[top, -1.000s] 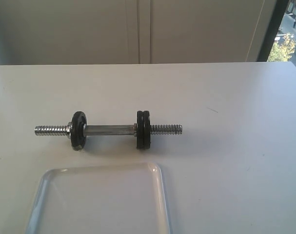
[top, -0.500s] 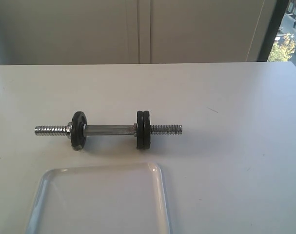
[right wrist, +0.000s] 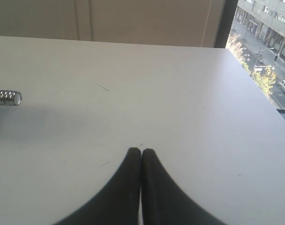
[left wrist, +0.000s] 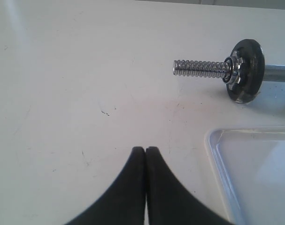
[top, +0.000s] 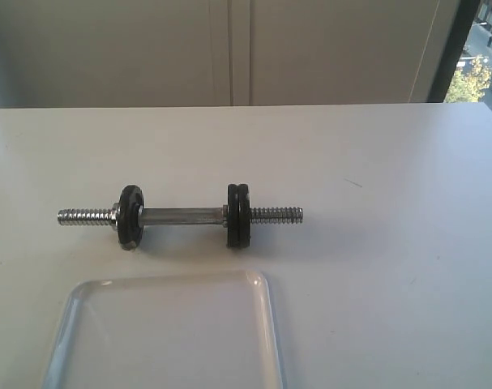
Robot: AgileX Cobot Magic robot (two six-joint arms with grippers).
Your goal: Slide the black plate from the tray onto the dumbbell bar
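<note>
The dumbbell bar (top: 181, 215) lies on the white table, chrome with threaded ends. One black disc (top: 130, 216) sits on its left side, and two black discs (top: 238, 215) stand side by side on its right. The translucent tray (top: 266, 324) lies in front of the bar and nothing shows inside it. No loose black plate is in view. The left wrist view shows my left gripper (left wrist: 145, 149) shut and holding nothing, over bare table short of the bar's threaded end (left wrist: 201, 69) and beside the tray's corner (left wrist: 215, 145). My right gripper (right wrist: 141, 151) is shut and holding nothing, with the bar's tip (right wrist: 6, 97) far off.
The white table (top: 391, 203) runs back to a pale panelled wall (top: 229, 49). A window (right wrist: 264, 37) over a street lies past the table's right edge. Neither arm shows in the exterior view.
</note>
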